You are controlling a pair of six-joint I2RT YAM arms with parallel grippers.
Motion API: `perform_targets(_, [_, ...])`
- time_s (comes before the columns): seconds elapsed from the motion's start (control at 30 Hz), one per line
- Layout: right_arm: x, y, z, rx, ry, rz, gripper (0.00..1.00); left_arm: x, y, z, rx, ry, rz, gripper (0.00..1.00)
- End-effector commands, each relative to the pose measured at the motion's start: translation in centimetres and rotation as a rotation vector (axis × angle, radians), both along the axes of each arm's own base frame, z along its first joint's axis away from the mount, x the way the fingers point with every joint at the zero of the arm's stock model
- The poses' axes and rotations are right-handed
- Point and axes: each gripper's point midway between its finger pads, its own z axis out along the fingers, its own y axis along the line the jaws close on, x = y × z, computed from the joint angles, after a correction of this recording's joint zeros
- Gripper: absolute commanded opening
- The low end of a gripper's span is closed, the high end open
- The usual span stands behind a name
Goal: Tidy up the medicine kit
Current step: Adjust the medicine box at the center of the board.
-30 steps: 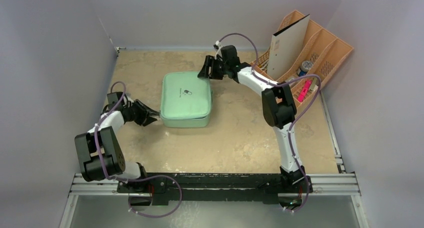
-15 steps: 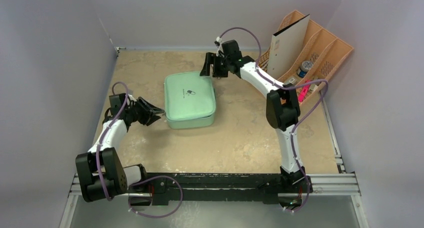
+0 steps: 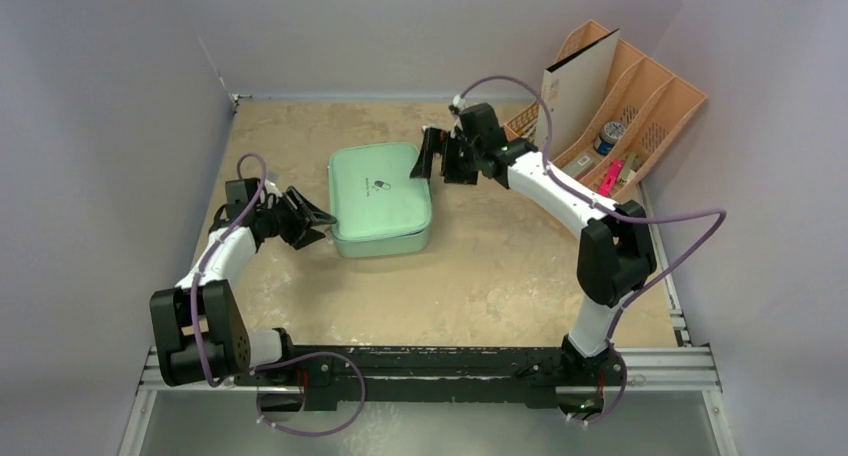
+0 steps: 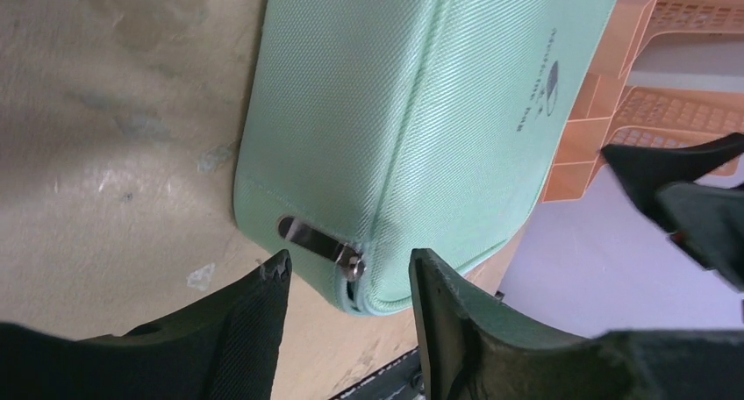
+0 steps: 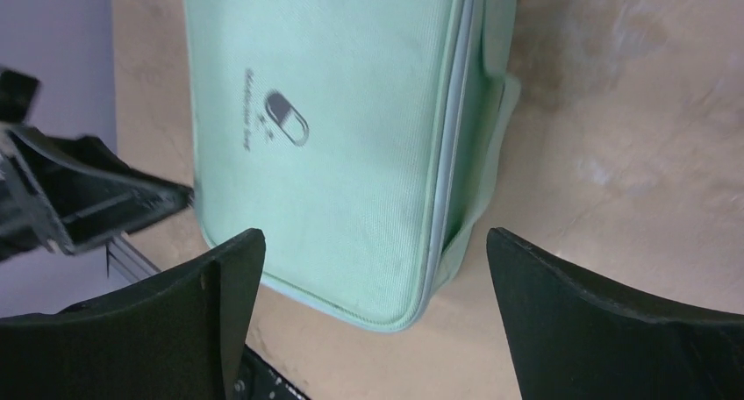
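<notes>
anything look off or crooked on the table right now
Nothing really stands out. The medicine kit lies flat and partly unzipped, turned only slightly against the edges of the table, its zipper pull resting at one corner. No spill or damage shows.

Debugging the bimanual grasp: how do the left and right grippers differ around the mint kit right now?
The left gripper sits at the medicine kit's near-left corner, facing the zipper pull. The right gripper is at its far-right corner. The left's jaws stand moderately apart, while the right's are spread much wider. Shared: both are open, and neither holds the kit.
</notes>
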Motion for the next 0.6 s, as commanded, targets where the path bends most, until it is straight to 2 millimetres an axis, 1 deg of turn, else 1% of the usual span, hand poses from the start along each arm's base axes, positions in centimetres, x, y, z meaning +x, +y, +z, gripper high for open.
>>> perform_targets(0.0, [-2.0, 0.9, -1.5, 0.052, 0.051, -0.048, 0.99, 1.7, 0.4, 2.1, 0.085, -0.084, -0.117, 0.52])
perform_targets(0.1, [-2.4, 1.2, -3.1, 0.035, 0.055, -0.055, 0.97, 2.1, 1.2, 2.4, 0.157, -0.068, -0.150, 0.53])
perform_targets(0.23, [-2.4, 2.7, -5.4, 0.056, 0.081, -0.008, 0.90, 2.5, 2.4, 3.2, 0.238, -0.071, -0.160, 0.56])
perform_targets(0.3, [-2.2, 3.7, -6.0, 0.057, 0.088, 0.025, 0.89, 2.9, 2.9, 3.4, 0.271, -0.078, -0.160, 0.56])
perform_targets(0.37, [-2.1, 4.4, -6.5, 0.040, 0.096, 0.064, 0.84, 3.4, 3.3, 3.4, 0.295, -0.076, -0.157, 0.56])
perform_targets(0.43, [-2.0, 4.8, -7.3, 0.019, 0.105, 0.100, 0.77, 3.8, 3.0, 3.2, 0.272, -0.080, -0.168, 0.56])
perform_targets(0.47, [-1.9, 5.1, -7.3, 0.021, 0.094, 0.131, 0.74, 3.9, 2.5, 3.2, 0.242, -0.085, -0.186, 0.56])
perform_targets(0.57, [-2.3, 6.3, -7.1, 0.062, 0.084, 0.222, 0.73, 4.0, 0.9, 3.4, 0.142, -0.106, -0.271, 0.55])
